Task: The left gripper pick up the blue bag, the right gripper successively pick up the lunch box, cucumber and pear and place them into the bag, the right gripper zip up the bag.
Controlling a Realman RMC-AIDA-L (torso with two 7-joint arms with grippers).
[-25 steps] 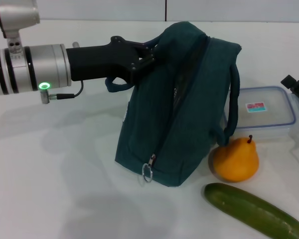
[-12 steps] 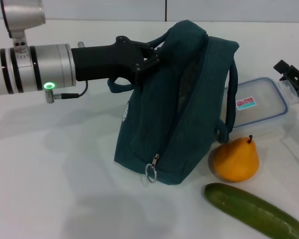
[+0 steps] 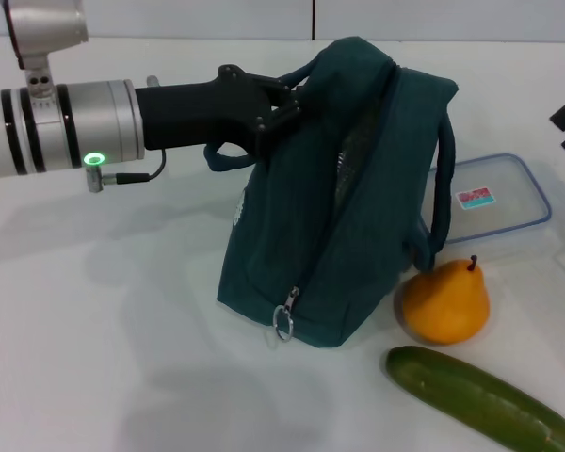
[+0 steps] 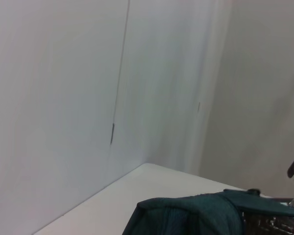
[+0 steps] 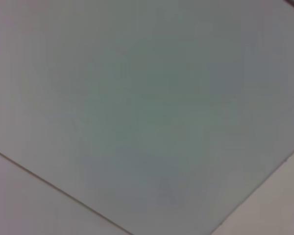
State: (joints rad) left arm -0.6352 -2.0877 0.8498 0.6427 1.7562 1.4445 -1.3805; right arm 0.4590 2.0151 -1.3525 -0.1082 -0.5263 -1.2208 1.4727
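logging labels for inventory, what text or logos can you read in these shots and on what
None can be read.
Lunch box lid: red and blue sticker, print too small to read.
Bag side: a pale round mark near the left gripper, mostly turned away, unreadable.
Pear, cucumber: no text.

It looks like a plain test room or lab, not a home. The flat white table top (image 3: 94, 358) carries no cloth or decoration, and the bare pale grey wall panels (image 4: 59, 98) behind it meet in thin straight seams and a corner.
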